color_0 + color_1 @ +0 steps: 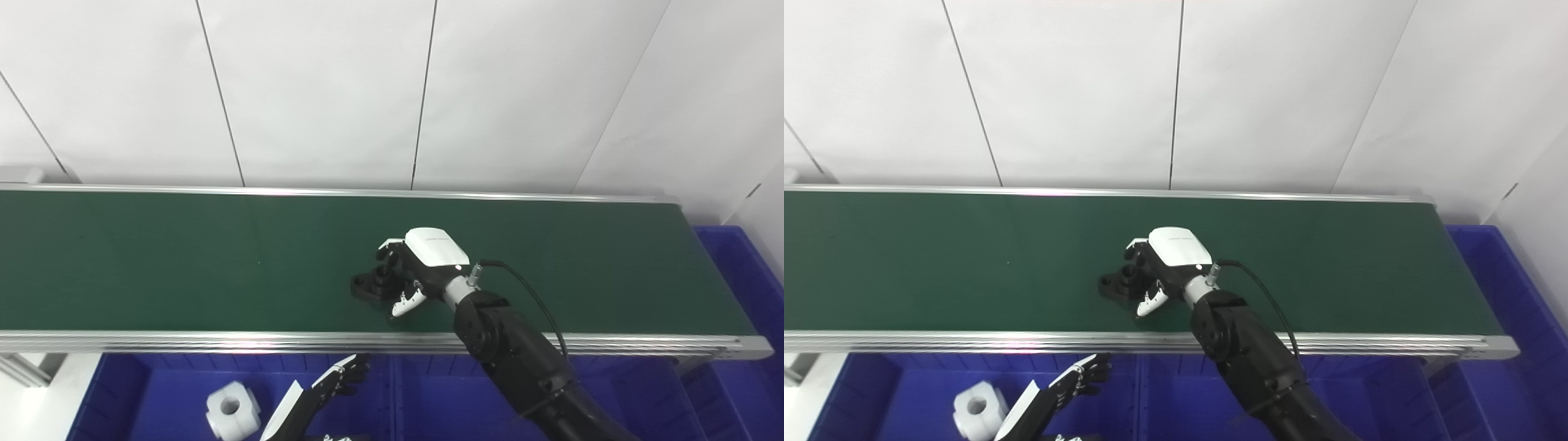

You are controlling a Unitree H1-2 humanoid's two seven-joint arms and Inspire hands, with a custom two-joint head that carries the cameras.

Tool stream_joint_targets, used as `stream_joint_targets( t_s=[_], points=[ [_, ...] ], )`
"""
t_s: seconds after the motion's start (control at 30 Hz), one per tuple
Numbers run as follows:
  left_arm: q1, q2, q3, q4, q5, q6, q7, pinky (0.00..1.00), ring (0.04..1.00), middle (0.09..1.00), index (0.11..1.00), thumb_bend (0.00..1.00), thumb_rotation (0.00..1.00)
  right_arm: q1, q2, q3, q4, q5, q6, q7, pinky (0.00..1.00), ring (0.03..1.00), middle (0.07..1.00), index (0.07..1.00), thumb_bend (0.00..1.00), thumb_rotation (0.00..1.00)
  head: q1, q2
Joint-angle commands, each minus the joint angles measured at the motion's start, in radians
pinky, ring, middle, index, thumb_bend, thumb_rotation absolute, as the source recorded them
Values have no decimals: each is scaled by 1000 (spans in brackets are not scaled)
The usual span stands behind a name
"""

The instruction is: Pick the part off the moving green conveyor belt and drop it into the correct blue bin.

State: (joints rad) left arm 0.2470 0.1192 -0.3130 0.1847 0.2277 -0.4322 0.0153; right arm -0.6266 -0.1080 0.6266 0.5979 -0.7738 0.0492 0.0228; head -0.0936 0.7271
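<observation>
A black part [366, 285] with round holes lies on the green conveyor belt [153, 263], near its front middle. My right hand [422, 257] reaches over the belt from the right and its fingers and thumb are curled around the part's right end; the part still rests on the belt. It also shows in the right eye view [1115, 285]. My left hand [331, 383] is open and empty, low in front of the belt, above a blue bin [159, 392].
A white blocky part [231, 409] with a round hole lies in the left blue bin. A second blue bin [441, 398] is below the belt's middle, and another [747, 275] stands past the belt's right end. A metal rail [184, 340] edges the belt's front.
</observation>
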Motion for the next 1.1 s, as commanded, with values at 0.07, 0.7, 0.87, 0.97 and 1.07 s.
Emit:
stream_joint_targets(
  t_s=[0.07, 0.7, 0.87, 0.97, 1.07],
  points=[
    [-2, -2, 4, -37, 2, -37, 10, 759, 821, 854, 877, 758, 661, 11, 13, 22, -1, -18, -80, -55, 411, 489, 562, 588, 533, 95, 0, 0],
    [-12, 0, 4, -25, 6, -37, 12, 763, 826, 859, 880, 756, 660, 10, 15, 34, 24, -34, -109, -124, 427, 494, 559, 496, 505, 132, -3, -6],
    [-13, 2, -2, -24, -8, -37, 7, 771, 833, 865, 883, 747, 650, 13, 8, 28, 7, -26, -115, -127, 452, 514, 575, 495, 505, 132, -3, -6],
    [-13, 0, 1, -25, 6, -37, 13, 755, 821, 855, 881, 747, 664, 25, -3, 2, -52, -4, -120, -131, 411, 486, 564, 495, 504, 131, -2, -4],
    [-11, -3, 3, -28, 4, -37, 9, 762, 827, 861, 881, 743, 654, 46, -20, -34, -142, 18, -113, -123, 379, 459, 548, 495, 504, 130, -1, -2]
  ],
)
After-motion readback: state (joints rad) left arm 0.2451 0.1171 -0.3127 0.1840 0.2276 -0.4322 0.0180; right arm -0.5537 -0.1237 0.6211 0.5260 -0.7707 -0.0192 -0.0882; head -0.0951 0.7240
